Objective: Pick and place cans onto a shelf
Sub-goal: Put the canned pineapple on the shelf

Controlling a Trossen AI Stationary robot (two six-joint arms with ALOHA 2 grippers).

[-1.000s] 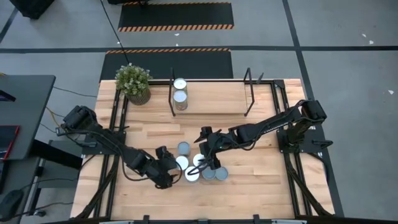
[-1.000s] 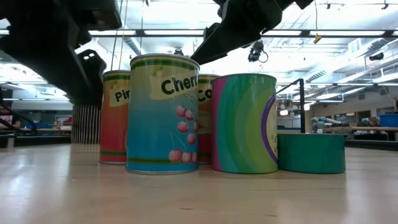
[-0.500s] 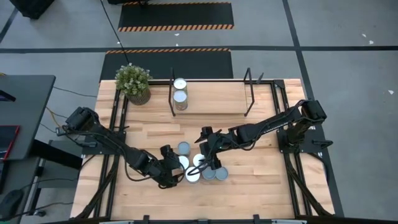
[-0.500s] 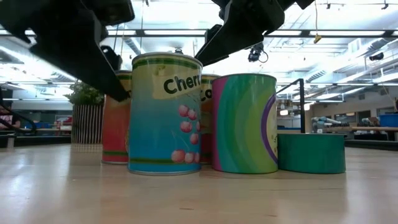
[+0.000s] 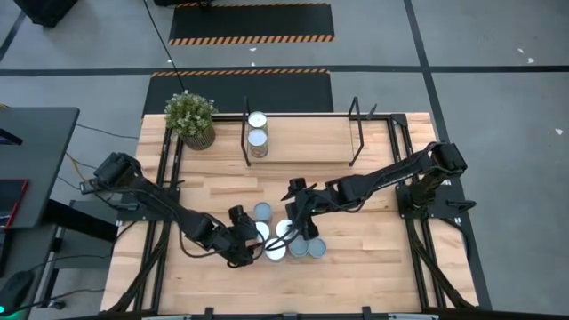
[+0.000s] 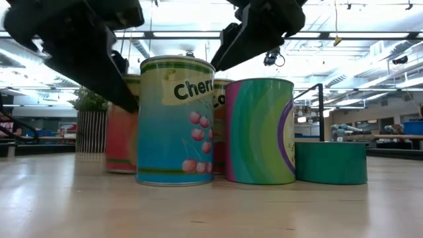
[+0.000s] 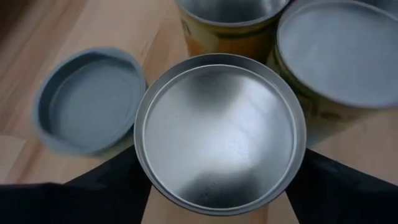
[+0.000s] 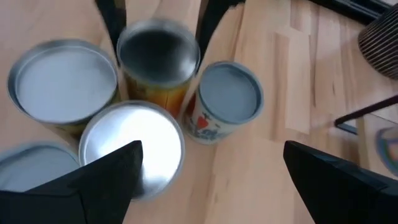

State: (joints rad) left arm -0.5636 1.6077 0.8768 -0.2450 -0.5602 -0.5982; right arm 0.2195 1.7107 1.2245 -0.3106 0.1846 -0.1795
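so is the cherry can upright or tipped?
Upright. In the low view the cherry can stands flat on the table, sides vertical.

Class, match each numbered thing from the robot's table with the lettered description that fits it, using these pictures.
1. potted plant
2. shelf
3. left gripper
4. teal tin

A. lowest of the front group
B. set around a silver-topped can
C. stands just left of the rack
D. carries two cans at its left end

Pairs: 1-C, 2-D, 3-B, 4-A
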